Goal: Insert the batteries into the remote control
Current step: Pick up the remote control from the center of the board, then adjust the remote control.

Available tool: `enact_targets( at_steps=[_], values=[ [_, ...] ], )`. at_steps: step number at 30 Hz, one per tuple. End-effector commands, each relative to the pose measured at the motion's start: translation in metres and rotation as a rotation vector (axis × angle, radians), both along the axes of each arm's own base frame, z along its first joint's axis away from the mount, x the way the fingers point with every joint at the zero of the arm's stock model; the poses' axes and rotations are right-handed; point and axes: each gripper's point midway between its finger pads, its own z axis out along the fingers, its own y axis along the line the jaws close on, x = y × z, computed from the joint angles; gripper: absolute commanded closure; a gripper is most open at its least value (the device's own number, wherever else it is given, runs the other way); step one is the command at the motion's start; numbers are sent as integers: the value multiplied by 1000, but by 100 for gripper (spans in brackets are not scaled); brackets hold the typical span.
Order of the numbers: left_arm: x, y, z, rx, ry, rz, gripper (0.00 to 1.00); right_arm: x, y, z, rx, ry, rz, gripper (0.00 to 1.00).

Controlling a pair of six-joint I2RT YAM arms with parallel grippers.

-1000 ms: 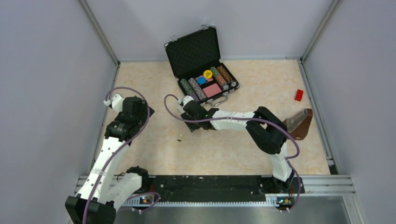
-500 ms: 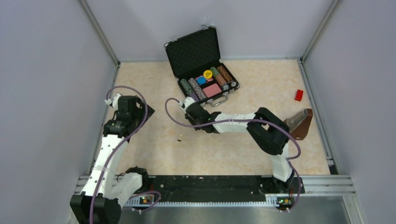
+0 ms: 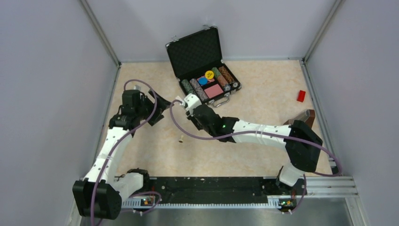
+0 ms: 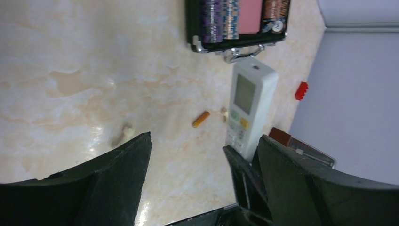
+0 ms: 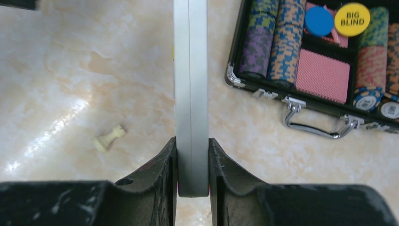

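Note:
My right gripper (image 5: 192,146) is shut on the remote control (image 5: 190,70), a slim white bar seen edge-on and held above the table. In the left wrist view the remote control (image 4: 249,106) shows its screen and buttons, with black fingers on its lower end. In the top view its white end (image 3: 191,100) sticks out of my right gripper (image 3: 197,110). My left gripper (image 4: 204,141) is open and empty, just left of it (image 3: 161,108). The copper-orange battery (image 4: 201,119) lies on the table beside the remote. The blackish battery is not in view.
An open black chip case (image 3: 195,52) stands behind, and shows in both wrist views (image 4: 189,28) (image 5: 263,92). A cream pawn (image 3: 180,139) (image 5: 109,138) (image 4: 124,133) lies on the table. A red block (image 3: 301,96) and a brown holder (image 3: 301,125) sit at the right wall.
My left gripper has swung right and forward, toward the remote. My right arm's elbow has swung out to the right while its gripper has closed on the remote and lifted it near the same spot.

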Motion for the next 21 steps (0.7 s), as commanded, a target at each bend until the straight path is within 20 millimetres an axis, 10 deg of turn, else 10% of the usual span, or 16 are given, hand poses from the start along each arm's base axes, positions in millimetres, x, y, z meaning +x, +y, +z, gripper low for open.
enact_targets(
  at_steps=[1, 21],
  values=[
    [20, -27, 53, -107, -182, -69, 12, -3, 17, 47, 7, -122, 18, 79],
    [28, -13, 42, 67, -227, 137, 17, -17, 52, 69, -137, -304, 40, 76]
  ],
)
